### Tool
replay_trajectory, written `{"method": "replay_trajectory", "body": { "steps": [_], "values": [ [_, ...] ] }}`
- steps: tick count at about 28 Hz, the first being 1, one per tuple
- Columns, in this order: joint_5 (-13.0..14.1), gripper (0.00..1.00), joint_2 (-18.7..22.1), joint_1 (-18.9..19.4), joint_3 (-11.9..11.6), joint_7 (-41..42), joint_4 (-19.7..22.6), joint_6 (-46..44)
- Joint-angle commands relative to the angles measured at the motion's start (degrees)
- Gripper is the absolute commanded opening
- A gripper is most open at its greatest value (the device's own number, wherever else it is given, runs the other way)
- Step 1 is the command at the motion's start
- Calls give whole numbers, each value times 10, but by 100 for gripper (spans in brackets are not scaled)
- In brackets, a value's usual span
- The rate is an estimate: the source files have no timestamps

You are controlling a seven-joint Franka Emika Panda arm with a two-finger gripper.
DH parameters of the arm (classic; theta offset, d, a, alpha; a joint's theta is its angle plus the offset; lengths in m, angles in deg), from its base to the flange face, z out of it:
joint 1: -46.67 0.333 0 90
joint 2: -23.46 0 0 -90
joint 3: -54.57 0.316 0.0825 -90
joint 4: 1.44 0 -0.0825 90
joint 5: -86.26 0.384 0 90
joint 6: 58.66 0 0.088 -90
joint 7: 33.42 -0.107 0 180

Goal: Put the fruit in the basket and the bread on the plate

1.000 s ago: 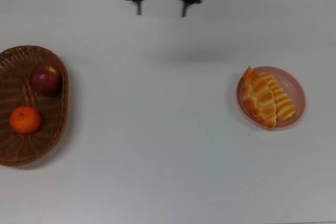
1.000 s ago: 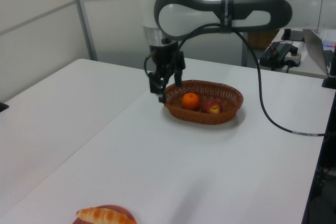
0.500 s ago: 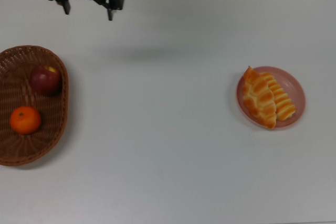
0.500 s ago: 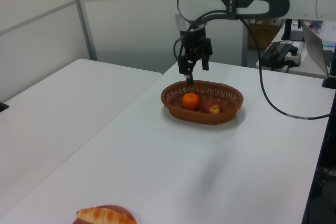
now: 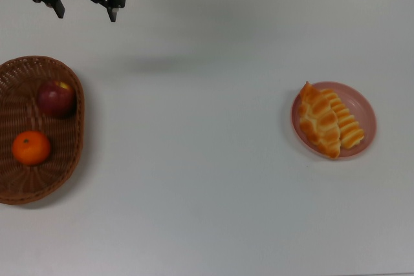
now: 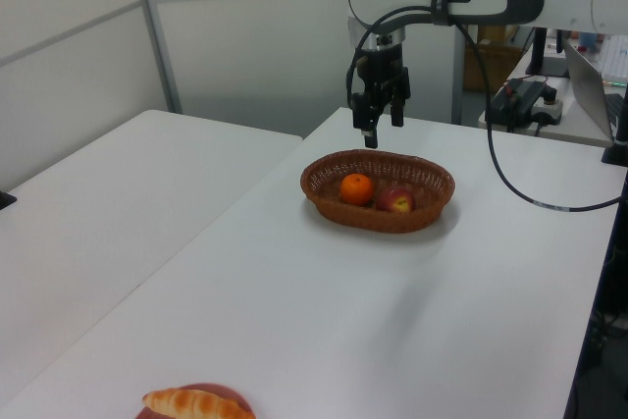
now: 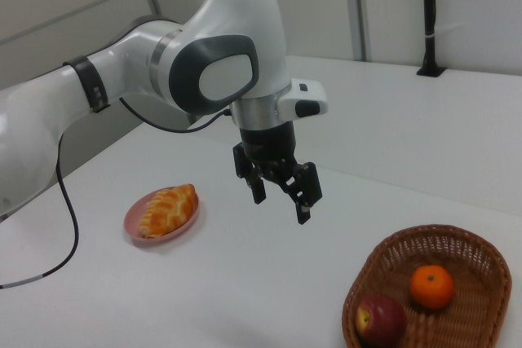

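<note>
The wicker basket (image 5: 16, 182) (image 6: 432, 205) (image 7: 481, 315) holds both fruit, a dark red apple (image 5: 55, 98) (image 6: 396, 201) (image 7: 381, 320) and an orange mandarin (image 5: 31, 147) (image 6: 356, 187) (image 7: 431, 286). Two golden bread loaves (image 5: 328, 122) (image 6: 194, 403) (image 7: 168, 209) lie side by side on the pink plate (image 5: 366, 111) (image 7: 134, 219). My gripper (image 5: 85, 10) (image 6: 381, 129) (image 7: 280, 204) hangs open and empty in the air, past the basket's far end in the top view's upper left.
White tabletop (image 5: 207, 172) spans between basket and plate. A second white table (image 6: 88, 213) adjoins in the left view's left. A black cable (image 6: 510, 193) trails from the arm, and a laptop (image 6: 599, 85) sits at the left view's right edge.
The arm has swung toward the top view's left along the table's far edge, from the middle to beyond the basket. Fruit and bread have stayed put.
</note>
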Motion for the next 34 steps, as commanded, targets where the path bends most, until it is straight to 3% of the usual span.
{"method": "replay_trajectory", "body": {
  "steps": [1, 22, 34],
  "values": [
    [15, 100, 5, -9, 1, 18, 3, 1],
    [5, 100, 6, -26, -3, 24, 0, 1],
    [13, 100, 7, -42, -3, 44, 5, -6]
  ]
}}
